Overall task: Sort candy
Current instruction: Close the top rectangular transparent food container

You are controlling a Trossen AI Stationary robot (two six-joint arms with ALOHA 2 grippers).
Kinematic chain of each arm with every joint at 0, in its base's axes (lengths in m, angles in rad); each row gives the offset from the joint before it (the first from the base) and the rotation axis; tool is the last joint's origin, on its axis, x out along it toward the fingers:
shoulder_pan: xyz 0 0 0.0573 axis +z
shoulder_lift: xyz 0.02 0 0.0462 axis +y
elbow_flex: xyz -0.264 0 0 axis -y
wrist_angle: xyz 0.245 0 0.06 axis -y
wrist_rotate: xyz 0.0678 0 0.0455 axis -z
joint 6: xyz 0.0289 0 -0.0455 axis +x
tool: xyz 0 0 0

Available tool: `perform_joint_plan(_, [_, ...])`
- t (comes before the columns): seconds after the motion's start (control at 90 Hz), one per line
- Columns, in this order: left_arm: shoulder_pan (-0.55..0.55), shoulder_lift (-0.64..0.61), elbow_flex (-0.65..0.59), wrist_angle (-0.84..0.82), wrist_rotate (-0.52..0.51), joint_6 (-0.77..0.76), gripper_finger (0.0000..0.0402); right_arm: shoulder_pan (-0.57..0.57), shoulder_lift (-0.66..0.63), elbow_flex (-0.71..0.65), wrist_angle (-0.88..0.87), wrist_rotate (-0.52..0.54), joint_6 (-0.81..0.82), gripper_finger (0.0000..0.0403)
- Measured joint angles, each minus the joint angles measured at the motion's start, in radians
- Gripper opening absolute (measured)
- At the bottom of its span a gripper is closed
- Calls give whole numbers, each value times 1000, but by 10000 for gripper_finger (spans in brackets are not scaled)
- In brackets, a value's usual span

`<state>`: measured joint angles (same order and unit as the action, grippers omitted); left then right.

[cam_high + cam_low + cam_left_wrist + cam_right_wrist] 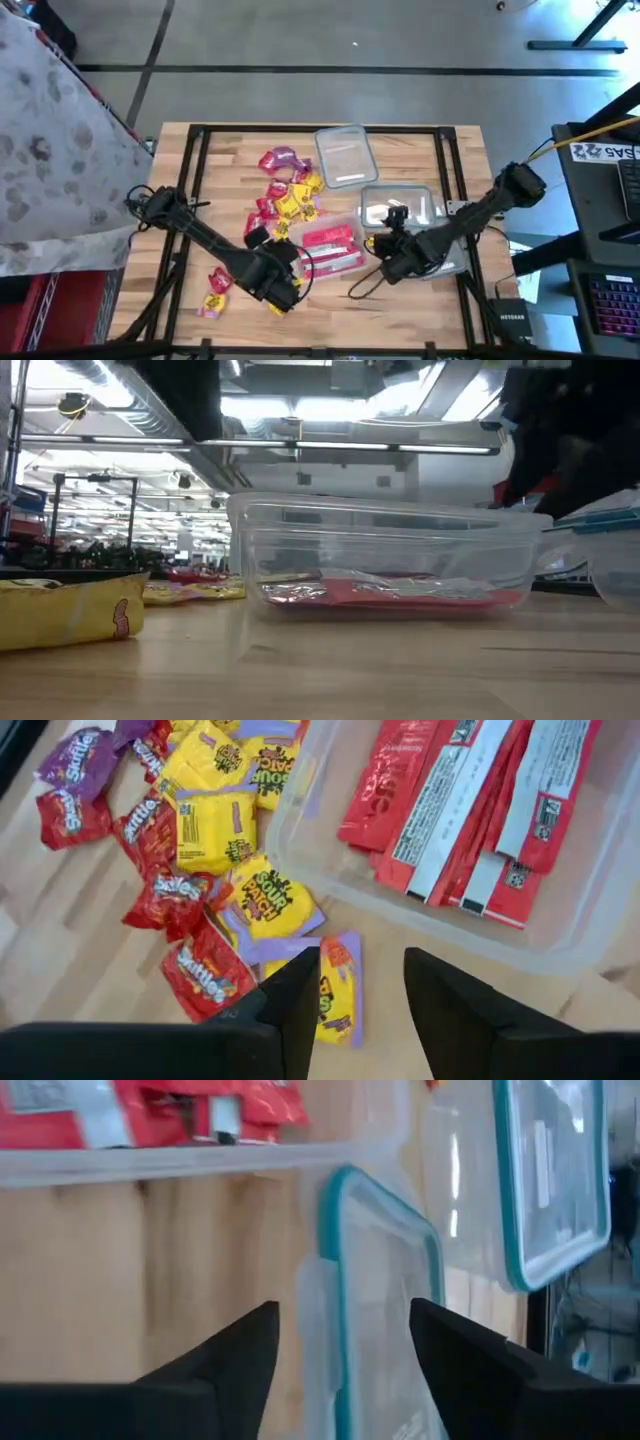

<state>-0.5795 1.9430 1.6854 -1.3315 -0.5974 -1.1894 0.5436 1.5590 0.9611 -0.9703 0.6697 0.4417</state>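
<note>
The candy lies in a loose pile [287,192] of red, yellow and purple packets on the wooden table. In the left wrist view the pile [190,850] sits beside a clear tub [332,248] that holds red packets [470,800]. My left gripper [360,1010] hovers open at the tub's near left corner [283,290], with a yellow packet [335,990] just beside one finger. My right gripper [345,1360] is open to the right of the tub [385,262]. Its fingers stand either side of a teal-rimmed clear lid's edge [345,1270]; no touch shows.
A second clear lid [345,155] lies at the far middle and another clear container [400,205] sits right of the pile. Two stray packets [215,290] lie near the left arm. A dark cable [362,287] loops on the table by the right gripper.
</note>
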Motion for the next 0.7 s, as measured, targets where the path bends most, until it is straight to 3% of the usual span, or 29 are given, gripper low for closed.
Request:
perform_joint_plan(0.144, [-24, 0, -42, 65, -10, -56, 129, -47, 8, 0, 0, -62, 1, 147])
perform_joint_plan(0.244, [-39, 0, -60, 110, -20, -93, 129, -69, 8, 0, 0, -110, -17, 79])
perform_joint_plan(0.333, [-53, 1, -62, 128, -33, -135, 129, -69, 6, 0, -5, -89, -42, 19])
perform_joint_plan(0.7, [-94, 1, -62, 112, -211, -255, 129, -65, 3, 157, -237, 145, -46, 4])
